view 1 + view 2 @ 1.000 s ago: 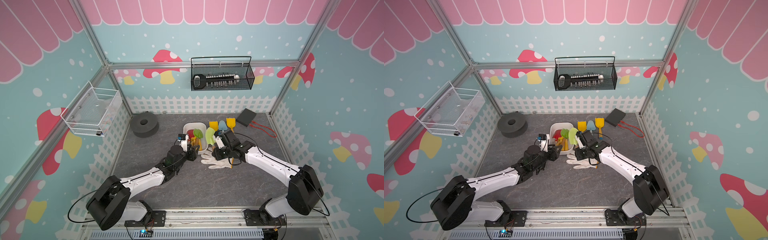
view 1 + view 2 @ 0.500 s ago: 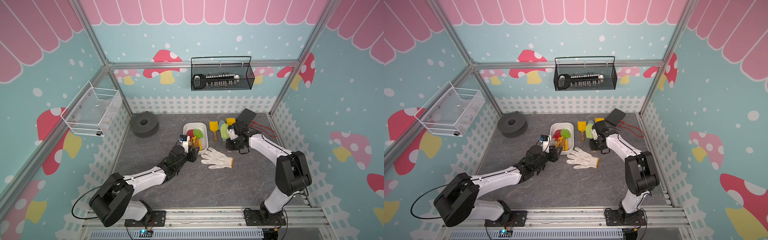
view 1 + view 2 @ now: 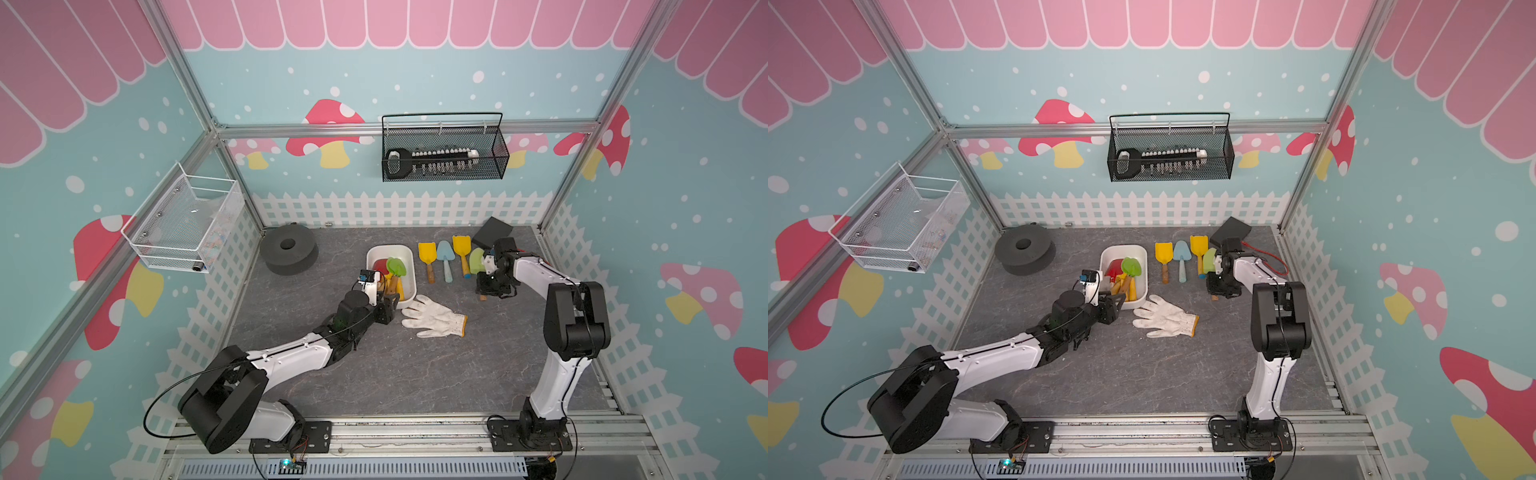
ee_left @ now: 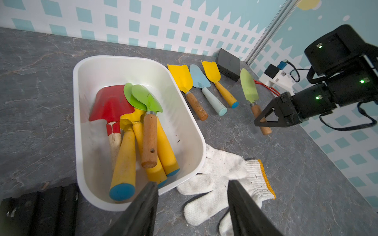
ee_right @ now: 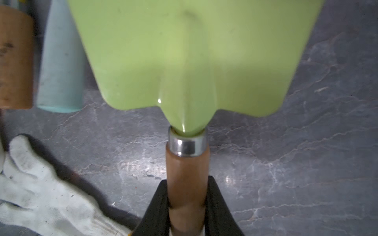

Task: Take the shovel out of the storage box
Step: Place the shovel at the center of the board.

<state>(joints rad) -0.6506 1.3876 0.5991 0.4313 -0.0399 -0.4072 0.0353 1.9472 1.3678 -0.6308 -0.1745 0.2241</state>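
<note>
**A:** What is the right gripper (image 5: 188,196) doing?
**B:** It's clamped on the wooden handle of the pale green shovel (image 5: 184,51), below the metal collar. That keeps the fingers clear of the blade.
**A:** Where is that shovel?
**B:** Out of the storage box (image 4: 76,102), toward the table's far right corner. It sits just beside the yellow shovel (image 4: 211,70) that ends the laid-out row, parallel to it, blade to the far edge. It's flat on the table or just above; contact can't be told. Judged a set-down, with release next.
**A:** And the left gripper (image 4: 192,183)?
**B:** Jaws apart and empty. It hovers at the box's near end, beside the white glove (image 4: 225,171), probably staged for the next pick.
**A:** What's in the box?
**B:** A red shovel (image 4: 111,104) and wooden- and yellow-handled ones, piled up. Their handles point to the near end, toward the left arm. More to pull.
</note>
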